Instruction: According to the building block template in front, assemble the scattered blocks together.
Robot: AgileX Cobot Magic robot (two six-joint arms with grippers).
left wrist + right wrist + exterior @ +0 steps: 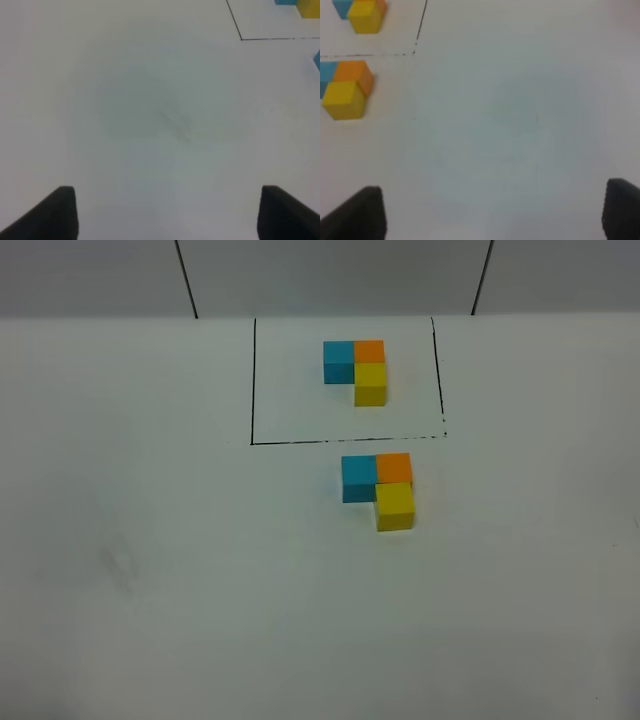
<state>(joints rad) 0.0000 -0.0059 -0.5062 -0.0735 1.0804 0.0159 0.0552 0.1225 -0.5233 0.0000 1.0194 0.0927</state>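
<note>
The building block template (355, 365), an L of blue, orange and yellow cubes, sits inside its black-line frame (253, 380) at the back. In front of the frame, the light blue cube (358, 478), orange cube (394, 467) and yellow cube (395, 506) stand touching in the same L. The right wrist view shows them too, with the yellow cube (344, 100) and orange cube (355, 74) far from my open, empty right gripper (492, 215). My left gripper (167, 215) is open and empty over bare table. Neither gripper shows in the high view.
The white table (150, 570) runs to a grey back wall (330, 275). A corner of the frame line (241, 38) shows in the left wrist view, and a faint scuff (175, 125) marks the table ahead of the left gripper.
</note>
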